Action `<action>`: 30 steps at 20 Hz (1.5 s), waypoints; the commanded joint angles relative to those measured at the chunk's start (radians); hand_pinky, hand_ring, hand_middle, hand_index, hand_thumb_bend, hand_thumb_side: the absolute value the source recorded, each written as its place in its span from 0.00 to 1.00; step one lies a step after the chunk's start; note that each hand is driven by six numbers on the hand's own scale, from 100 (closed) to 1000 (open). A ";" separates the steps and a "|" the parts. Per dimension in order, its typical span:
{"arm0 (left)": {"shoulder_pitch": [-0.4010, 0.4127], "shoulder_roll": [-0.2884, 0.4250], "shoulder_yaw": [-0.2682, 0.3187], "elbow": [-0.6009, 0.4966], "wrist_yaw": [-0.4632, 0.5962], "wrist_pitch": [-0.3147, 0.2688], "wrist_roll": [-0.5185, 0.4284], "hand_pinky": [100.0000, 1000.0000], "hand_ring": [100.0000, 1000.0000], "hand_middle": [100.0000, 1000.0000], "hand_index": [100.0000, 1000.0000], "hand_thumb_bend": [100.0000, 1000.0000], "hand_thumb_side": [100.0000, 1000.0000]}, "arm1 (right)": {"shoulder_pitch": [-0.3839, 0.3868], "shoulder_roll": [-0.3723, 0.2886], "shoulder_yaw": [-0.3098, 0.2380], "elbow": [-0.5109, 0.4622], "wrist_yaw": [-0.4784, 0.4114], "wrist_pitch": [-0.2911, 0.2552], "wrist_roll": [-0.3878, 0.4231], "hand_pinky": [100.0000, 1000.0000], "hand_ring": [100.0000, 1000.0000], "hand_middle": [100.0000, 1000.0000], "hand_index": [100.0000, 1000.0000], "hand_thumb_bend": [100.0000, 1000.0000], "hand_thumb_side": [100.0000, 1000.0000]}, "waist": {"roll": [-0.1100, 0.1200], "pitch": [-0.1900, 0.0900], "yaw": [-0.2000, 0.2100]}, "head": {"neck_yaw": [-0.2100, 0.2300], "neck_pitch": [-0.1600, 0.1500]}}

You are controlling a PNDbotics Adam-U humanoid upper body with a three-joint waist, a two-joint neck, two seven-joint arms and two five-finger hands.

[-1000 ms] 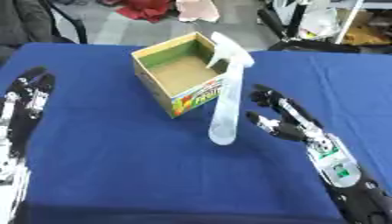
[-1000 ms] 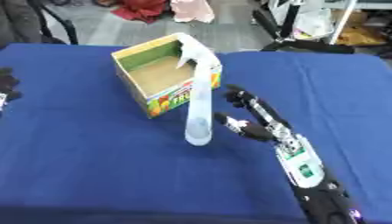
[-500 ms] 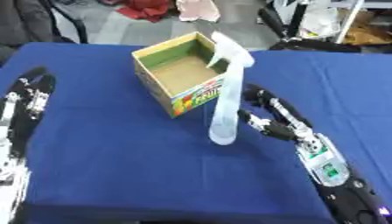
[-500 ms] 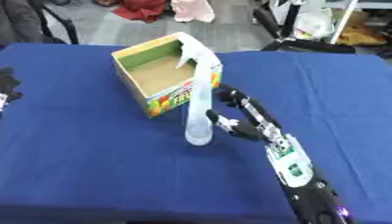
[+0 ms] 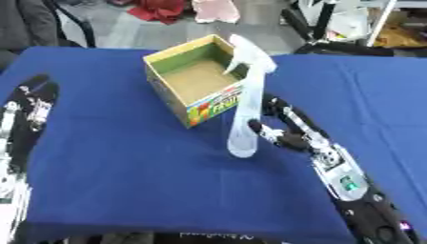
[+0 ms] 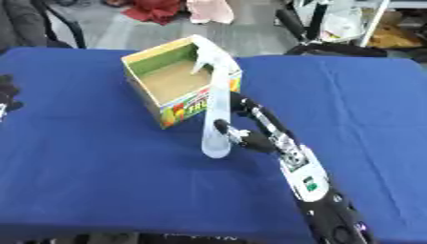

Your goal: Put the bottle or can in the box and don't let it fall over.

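A tall pale translucent spray bottle [image 5: 247, 114] stands upright on the blue table, just in front of the box's near right corner. The open cardboard box [image 5: 193, 78] has green inner walls and a colourful printed front, and nothing shows inside it. My right hand [image 5: 283, 131] is right beside the bottle on its right, fingers straight and thumb out toward the bottle's lower part, not closed round it. My left hand [image 5: 33, 102] lies open along the table's left edge, far from both.
The blue table cloth [image 5: 125, 181] stretches in front of the bottle. Beyond the far edge are chairs, red and pink cloth on the floor, and a black stand [image 5: 321, 28].
My right hand has moved left and forward until it is next to the bottle. Bottle, box and left hand stay where they were.
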 commanded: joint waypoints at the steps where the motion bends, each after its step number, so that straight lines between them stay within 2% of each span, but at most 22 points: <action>1: -0.013 0.007 -0.002 -0.018 -0.001 -0.002 -0.003 0.84 0.88 0.89 0.87 0.55 0.79 | -0.026 0.007 -0.001 0.004 0.017 -0.008 -0.001 0.88 0.87 0.83 1.00 0.40 0.68 | 0.005 -0.006 0.003 | -0.005 -0.002; 16: -0.018 0.004 -0.006 -0.018 0.003 -0.005 -0.008 0.84 0.88 0.89 0.87 0.55 0.79 | -0.056 0.059 -0.012 0.071 0.094 -0.015 -0.048 0.88 0.87 0.83 1.00 0.38 0.64 | 0.013 -0.004 0.019 | -0.017 -0.002; 23: -0.019 0.003 -0.008 -0.018 0.004 -0.006 -0.010 0.84 0.88 0.89 0.87 0.55 0.79 | -0.065 0.088 -0.030 0.106 0.140 0.012 -0.121 0.88 0.89 0.84 0.97 0.33 0.57 | 0.017 -0.003 0.026 | -0.024 -0.002; 26: -0.019 0.003 -0.008 -0.018 0.004 -0.006 -0.011 0.84 0.88 0.89 0.87 0.55 0.79 | -0.070 0.100 -0.037 0.123 0.153 0.025 -0.161 0.89 0.89 0.85 0.93 0.28 0.54 | 0.018 -0.003 0.027 | -0.026 -0.002; 30: -0.019 0.002 -0.008 -0.018 0.004 -0.006 -0.011 0.84 0.88 0.89 0.87 0.55 0.79 | -0.072 0.108 -0.042 0.141 0.152 0.042 -0.205 0.89 0.90 0.85 0.83 0.08 0.36 | 0.019 -0.002 0.028 | -0.027 -0.002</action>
